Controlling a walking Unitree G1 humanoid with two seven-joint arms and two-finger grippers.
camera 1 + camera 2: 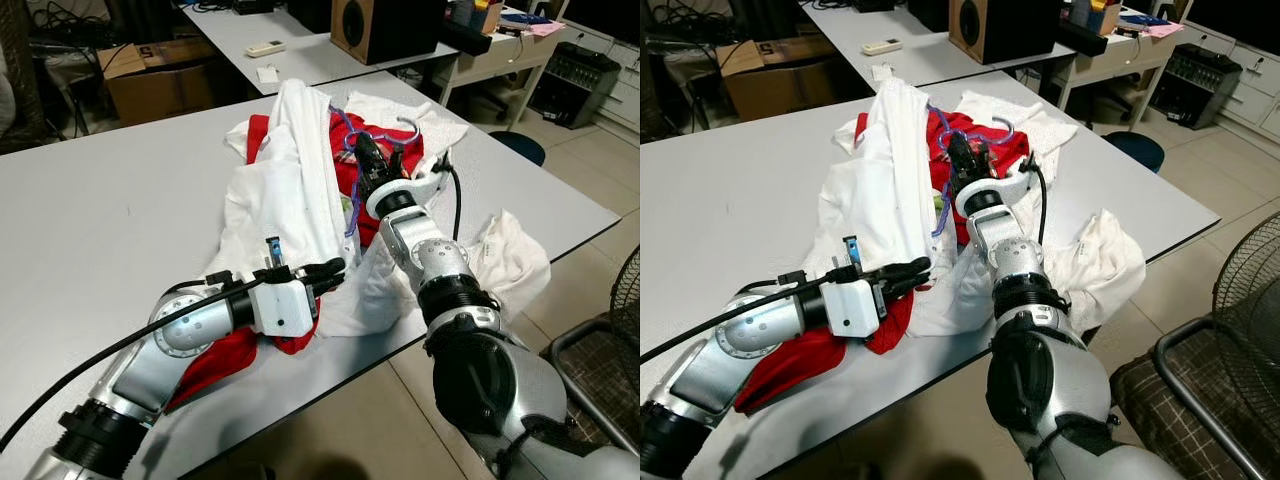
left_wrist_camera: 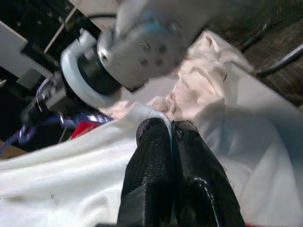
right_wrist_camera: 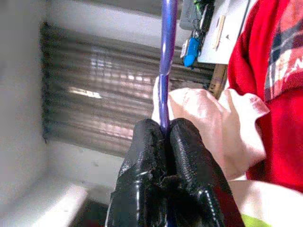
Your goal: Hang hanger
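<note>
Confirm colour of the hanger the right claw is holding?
Purple. The hanger shows best in the right wrist view, pinched between the right claw fingers.

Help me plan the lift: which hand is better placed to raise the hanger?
Right. The right hand is shut on the purple hanger, while the left hand is pinching the white garment.

The robot's right arm [image 1: 440, 270] reached forward over the table, its elbow bent low near the table edge and its wrist raised. The right gripper [image 1: 368, 158] had its two black fingers [image 3: 189, 161] pressed together. The left arm [image 1: 170, 345] lay low, forearm stretched across toward the right. The left gripper [image 1: 330, 270] had its fingers [image 2: 151, 170] closed against each other.
</note>
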